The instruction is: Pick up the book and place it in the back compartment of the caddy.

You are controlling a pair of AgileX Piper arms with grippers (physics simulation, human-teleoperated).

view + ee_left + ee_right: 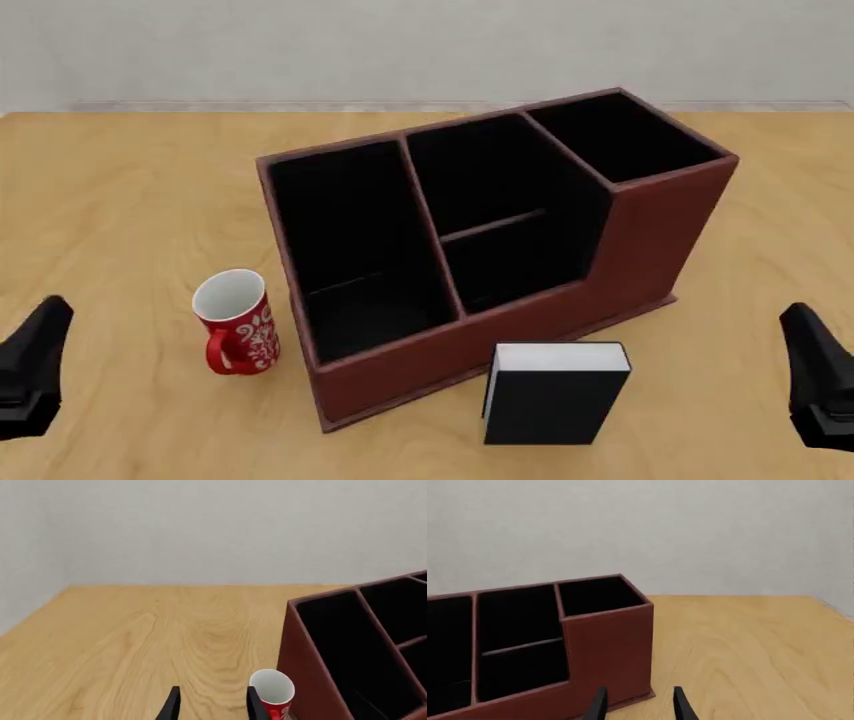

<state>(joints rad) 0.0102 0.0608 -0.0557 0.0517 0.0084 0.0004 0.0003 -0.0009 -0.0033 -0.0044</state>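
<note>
Wooden table (120, 200), pale grey wall behind; nothing on the table but three things.

Book (555, 393) stands upright just in front of the caddy (627, 250), near its low front wall, apart from it by a narrow strip of table. White page block faces up; broad black cover faces the arms' side. Long axis of its footprint runs crosswise to the reach.

Right gripper (638, 702): fingers parted, holding nothing. Left gripper (211, 702): likewise parted and empty. Both sit low at the near table edge, far out to either side.

Key relation: book lies forward of the right gripper and inward, toward the left arm's side. It is not visible in the right wrist view, so the gripper is not yet aimed at it. Judged nearer to the right arm than the left; the red mug (238, 322) stands between the left gripper and the caddy's end.

Back compartment (487, 180): middle cell behind the low divider, beyond the book and further left of the right gripper.

Room: open table between right gripper and book, nothing in the way. Caddy wall just behind the book limits a push-through approach; a grasp across the thin dimension from above looks safest.
</note>
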